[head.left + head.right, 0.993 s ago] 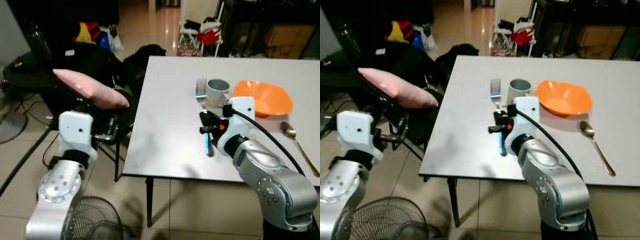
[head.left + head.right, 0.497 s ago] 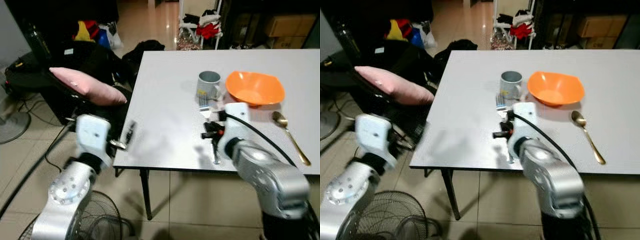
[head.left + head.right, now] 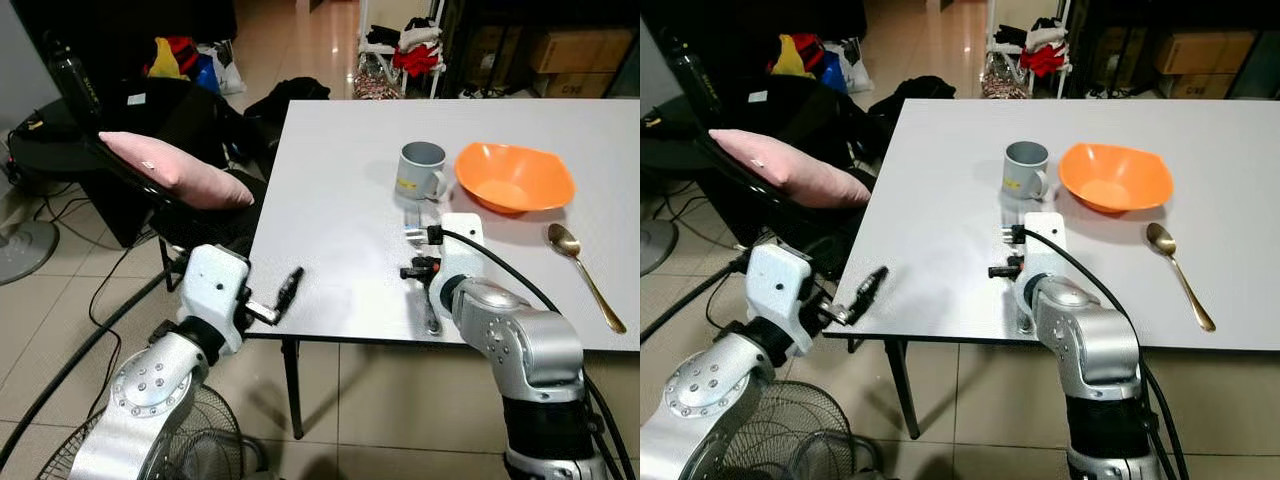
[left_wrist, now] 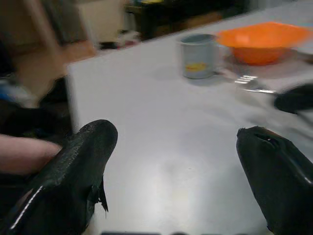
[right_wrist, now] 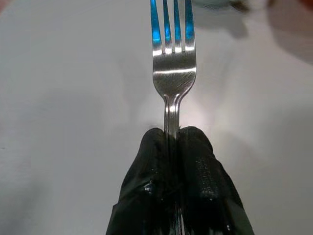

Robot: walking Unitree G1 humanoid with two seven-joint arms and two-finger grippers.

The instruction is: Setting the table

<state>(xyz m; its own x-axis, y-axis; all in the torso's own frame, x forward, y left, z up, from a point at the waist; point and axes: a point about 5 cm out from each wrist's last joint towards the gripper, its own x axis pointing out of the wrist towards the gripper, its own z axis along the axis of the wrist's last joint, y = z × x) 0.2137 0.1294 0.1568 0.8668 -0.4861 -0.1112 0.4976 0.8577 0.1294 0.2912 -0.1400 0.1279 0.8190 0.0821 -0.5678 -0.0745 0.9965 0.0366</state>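
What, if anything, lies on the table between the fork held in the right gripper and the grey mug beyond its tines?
Nothing visible does. The right gripper is shut on the fork, whose tines point towards the grey mug. Bare white table lies between them. The orange bowl and spoon lie off to the robot's right.

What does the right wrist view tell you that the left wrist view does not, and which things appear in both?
Right wrist view alone: the right gripper is shut on the neck of the fork, its tines pointing away over the white table.

Left wrist view alone: the left gripper is open, with nothing between its fingers; beyond it stand the grey mug and the orange bowl.

Both: the white table and the fork, whose tines lie near the mug in the left wrist view.
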